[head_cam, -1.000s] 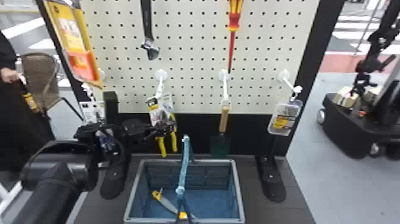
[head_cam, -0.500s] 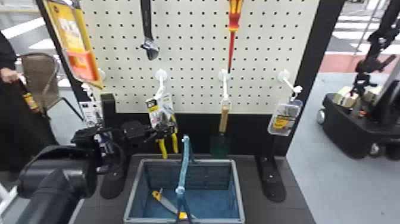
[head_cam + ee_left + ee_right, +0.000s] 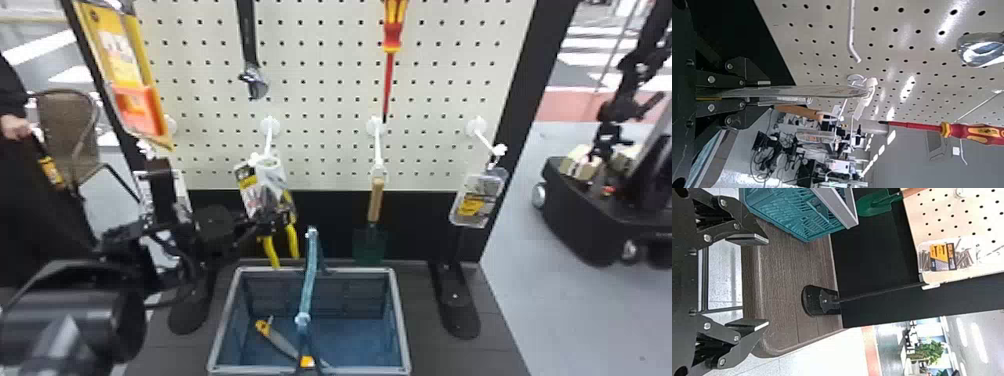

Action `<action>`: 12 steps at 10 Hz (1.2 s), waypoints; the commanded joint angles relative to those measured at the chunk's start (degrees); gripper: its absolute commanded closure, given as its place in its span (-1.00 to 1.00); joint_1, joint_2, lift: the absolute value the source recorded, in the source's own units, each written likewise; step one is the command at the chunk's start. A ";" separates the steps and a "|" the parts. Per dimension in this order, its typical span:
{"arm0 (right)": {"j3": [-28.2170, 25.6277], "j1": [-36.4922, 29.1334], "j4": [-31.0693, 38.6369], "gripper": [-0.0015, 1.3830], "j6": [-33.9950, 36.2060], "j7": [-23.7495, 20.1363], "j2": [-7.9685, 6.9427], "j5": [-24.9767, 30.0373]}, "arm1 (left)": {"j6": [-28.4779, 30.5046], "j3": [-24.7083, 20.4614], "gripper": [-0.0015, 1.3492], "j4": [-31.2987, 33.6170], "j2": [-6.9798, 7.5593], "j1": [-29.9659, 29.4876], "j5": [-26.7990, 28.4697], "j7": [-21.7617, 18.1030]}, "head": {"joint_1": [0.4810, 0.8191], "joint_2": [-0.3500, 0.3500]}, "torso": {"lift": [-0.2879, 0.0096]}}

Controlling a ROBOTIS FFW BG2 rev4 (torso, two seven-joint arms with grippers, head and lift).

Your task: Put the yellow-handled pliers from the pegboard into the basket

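In the head view my left gripper (image 3: 272,220) is at the lower part of the packaged yellow-handled pliers (image 3: 292,240), whose yellow handles hang below it, above the basket's back rim (image 3: 350,269). In the left wrist view my left gripper (image 3: 765,93) is shut on the pliers' flat package (image 3: 828,91), seen edge-on. The package top is at a white holder by the pegboard; whether it still hangs on the hook I cannot tell. In the right wrist view my right gripper (image 3: 764,282) stands open and empty, off to the right of the basket (image 3: 836,205).
A yellow-and-grey tool (image 3: 280,342) lies in the basket, under its raised handle (image 3: 310,280). Beside the pliers hangs a wooden-handled trowel (image 3: 375,200), then a clear pack (image 3: 477,200). Above are a red screwdriver (image 3: 392,40) and a wrench (image 3: 248,45); an orange pack (image 3: 137,107) hangs left.
My left wrist has moved slightly to the left in the head view. The top of the pliers' package has shifted a little left with it, while the yellow handles stay almost where they were.
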State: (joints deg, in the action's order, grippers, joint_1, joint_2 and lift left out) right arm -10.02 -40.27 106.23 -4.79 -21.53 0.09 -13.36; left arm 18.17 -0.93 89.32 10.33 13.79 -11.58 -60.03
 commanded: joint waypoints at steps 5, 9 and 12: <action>0.00 -0.12 -0.12 -0.24 0.04 0.00 -0.14 0.00 | 1.17 -0.30 0.80 1.46 -2.51 -10.62 -3.45 0.96 | -0.60 0.00 | 0.26; 0.00 -0.25 -0.40 -0.24 0.04 0.00 -0.14 0.00 | 1.08 2.43 0.80 -5.43 -1.98 -9.76 -3.01 -0.62 | -0.60 0.00 | 0.26; 0.00 -0.12 -0.40 -0.24 0.04 0.00 -0.14 0.00 | 1.34 5.41 0.80 -13.17 -0.31 -3.36 -1.16 -3.17 | -0.60 0.00 | 0.26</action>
State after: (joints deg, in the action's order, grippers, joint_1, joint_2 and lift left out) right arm -10.02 -40.39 105.82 -4.75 -21.53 0.09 -13.36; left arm 19.71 4.01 77.77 9.62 9.10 -12.91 -63.25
